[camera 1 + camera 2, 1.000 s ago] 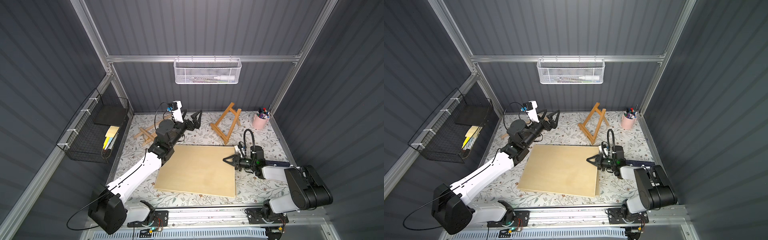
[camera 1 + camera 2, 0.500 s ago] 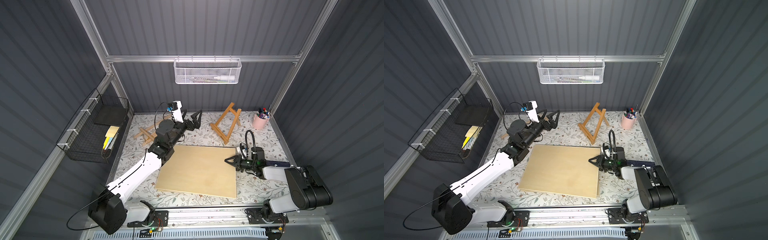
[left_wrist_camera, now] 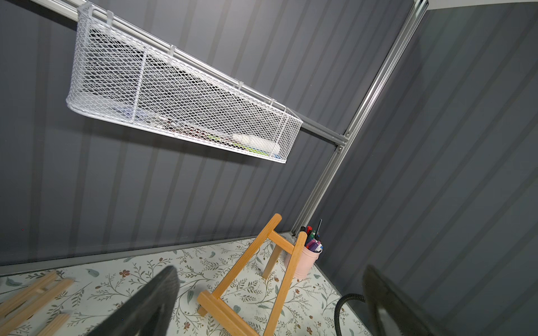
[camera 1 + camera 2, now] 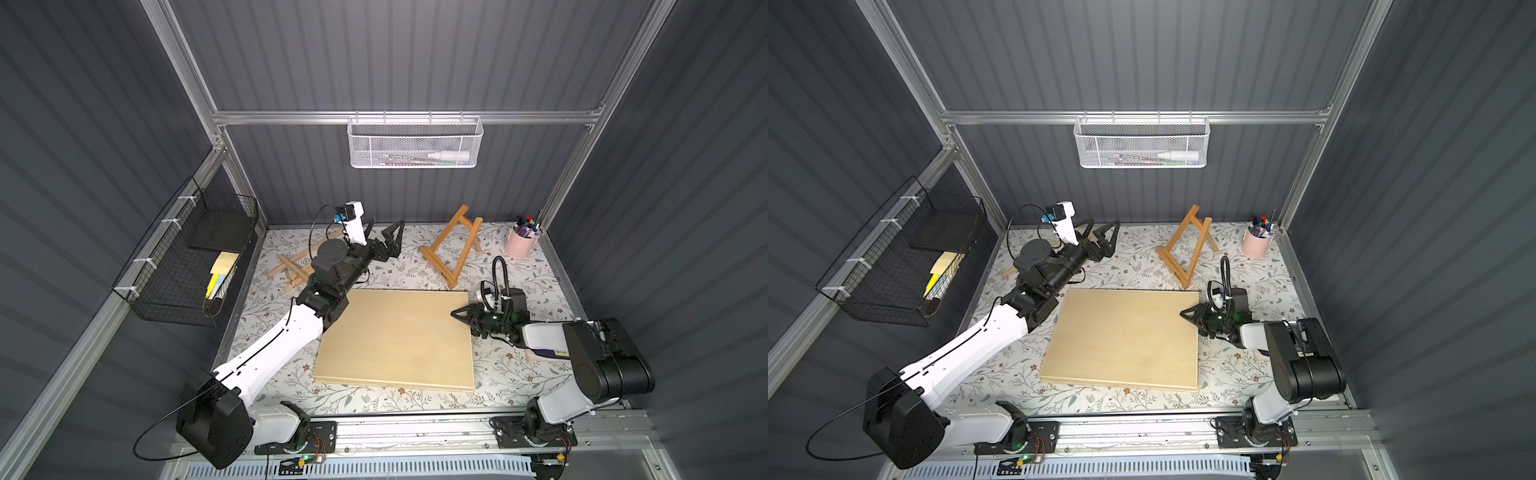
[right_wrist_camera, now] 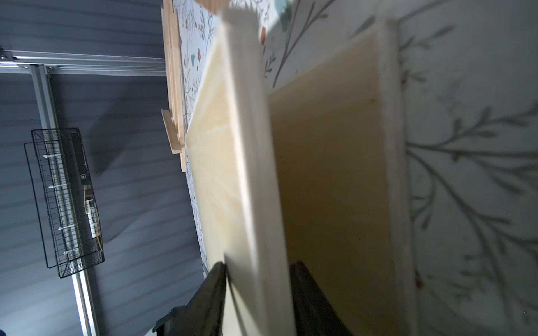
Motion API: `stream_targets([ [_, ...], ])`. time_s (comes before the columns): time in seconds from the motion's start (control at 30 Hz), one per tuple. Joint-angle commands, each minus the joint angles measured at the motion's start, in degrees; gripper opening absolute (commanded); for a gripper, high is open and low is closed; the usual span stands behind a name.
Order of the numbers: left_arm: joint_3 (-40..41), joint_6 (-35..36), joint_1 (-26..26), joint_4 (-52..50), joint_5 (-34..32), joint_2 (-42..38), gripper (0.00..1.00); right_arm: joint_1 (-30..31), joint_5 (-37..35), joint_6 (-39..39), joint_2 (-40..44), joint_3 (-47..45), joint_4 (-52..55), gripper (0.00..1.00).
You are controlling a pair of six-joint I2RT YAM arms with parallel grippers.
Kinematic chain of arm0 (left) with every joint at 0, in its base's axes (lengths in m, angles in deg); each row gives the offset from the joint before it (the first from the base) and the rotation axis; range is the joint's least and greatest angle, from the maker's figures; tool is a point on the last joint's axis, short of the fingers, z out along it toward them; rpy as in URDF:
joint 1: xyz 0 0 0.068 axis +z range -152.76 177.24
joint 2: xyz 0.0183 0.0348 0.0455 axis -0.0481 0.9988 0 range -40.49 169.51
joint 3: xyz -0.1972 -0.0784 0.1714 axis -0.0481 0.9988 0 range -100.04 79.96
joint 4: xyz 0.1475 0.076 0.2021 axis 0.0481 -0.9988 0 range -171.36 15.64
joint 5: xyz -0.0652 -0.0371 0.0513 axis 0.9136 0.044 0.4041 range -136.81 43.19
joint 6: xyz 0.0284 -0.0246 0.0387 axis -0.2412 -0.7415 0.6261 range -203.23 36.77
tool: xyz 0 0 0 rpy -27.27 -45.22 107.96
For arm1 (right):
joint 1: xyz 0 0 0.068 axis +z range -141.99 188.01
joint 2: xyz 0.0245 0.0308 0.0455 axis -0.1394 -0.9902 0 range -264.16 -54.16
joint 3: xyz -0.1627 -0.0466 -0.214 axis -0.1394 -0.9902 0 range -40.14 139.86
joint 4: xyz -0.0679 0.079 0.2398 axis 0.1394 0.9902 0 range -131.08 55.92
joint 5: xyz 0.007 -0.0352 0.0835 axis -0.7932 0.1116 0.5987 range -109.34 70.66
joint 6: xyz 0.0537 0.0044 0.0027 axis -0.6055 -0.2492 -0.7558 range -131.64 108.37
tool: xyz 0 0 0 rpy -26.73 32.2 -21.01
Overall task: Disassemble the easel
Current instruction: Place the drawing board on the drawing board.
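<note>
1. Nearest: board (image 4: 395,336) over a second one, its right side still raised, in front of everything else. Right claw (image 4: 455,312) astride the edge on the right arm's side, jaws parted, one finger (image 5: 212,291) against the wood and its partner just off it. No pinch to be seen. Looks like the let-go of the board.
2. Best to widen fully before backing off, then draw straight back, level with the table, so as not to drag or tip the board.
3. Farther in: left claw (image 4: 386,226) above the table, jaws wide apart and empty, aimed toward the easel. Best held high until the right arm is clear.
4. Farther back: easel (image 4: 437,268) upright on its legs, spread open, apart from the board, not yet taken apart. Probably best to steady a front rail with one claw and work the rear leg with the other. Light wood, likely to skid.
5. Farthest: pink cup (image 4: 520,249) of pens near the easel, and loose sticks (image 4: 291,270) toward the left wall. Approach from the board side, away from the cup.
</note>
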Motion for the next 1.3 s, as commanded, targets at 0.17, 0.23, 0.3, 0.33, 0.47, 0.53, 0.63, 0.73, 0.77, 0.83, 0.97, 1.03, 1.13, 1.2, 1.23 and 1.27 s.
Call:
stream_targets([
  [0.17,-1.4,-0.4,-0.1,0.6,1.5,-1.0,1.00,-0.6,-6.5,2.3,1.5,2.9,8.7,0.66],
  [0.23,-1.3,-0.3,-0.1,0.8,1.3,-1.1,0.99,-0.6,-9.5,2.0,3.9,2.7,9.7,0.76],
  [0.3,-1.3,-0.3,-0.1,0.7,1.2,-1.0,1.00,-0.9,-12.0,1.7,7.3,1.6,10.0,0.81],
  [0.33,-1.2,-0.3,-0.2,0.7,1.3,-0.8,0.99,-1.1,-14.2,2.4,9.5,1.2,11.1,0.82],
  [0.47,-1.3,-0.2,-0.1,0.7,1.2,-0.8,0.99,-2.0,-25.6,6.5,19.2,-0.3,17.8,0.88],
  [0.53,-1.3,-0.2,-0.1,0.7,1.0,-0.9,0.99,-2.6,-32.8,7.9,25.8,-1.8,19.8,0.93],
  [0.63,-1.3,-0.2,-0.1,0.7,1.0,-1.0,0.99,-3.3,-38.5,8.4,33.5,-4.5,20.7,0.99],
  [0.73,-1.1,-0.4,-0.1,0.7,1.1,-0.9,0.99,-3.6,-42.5,8.4,39.2,-6.5,20.4,0.99],
  [0.77,-1.2,-0.4,-0.1,0.7,1.1,-0.9,1.00,-3.6,-43.0,8.3,40.5,-7.2,19.8,0.99],
  [0.83,-1.2,-0.4,-0.1,0.8,1.1,-1.0,1.00,-3.6,-43.3,7.6,42.7,-8.6,17.7,0.99],
  [0.97,-1.0,-0.4,-0.1,0.9,0.9,-1.4,0.99,-3.5,-37.3,6.1,43.5,-10.1,10.3,0.99],
  [1.03,-1.2,-0.3,-0.1,0.9,0.9,-1.6,0.99,-3.0,-37.1,3.5,42.2,-10.1,4.6,0.99],
  [1.13,-1.2,-0.2,-0.1,0.9,0.9,-1.8,1.00,-2.1,-37.8,1.6,35.2,-5.5,0.1,0.99],
  [1.2,-1.0,-0.1,-0.1,0.9,0.6,-1.9,0.99,-1.2,-39.1,2.2,30.1,-1.0,-0.9,0.96],
  [1.23,-1.0,0.0,-0.1,0.9,0.4,-1.9,0.99,-0.6,-40.1,3.4,27.5,1.3,-1.8,0.94],
  [1.27,-0.9,0.1,-0.2,0.9,0.3,-1.8,0.99,-0.2,-41.4,4.2,25.3,3.4,-2.0,0.94],
])
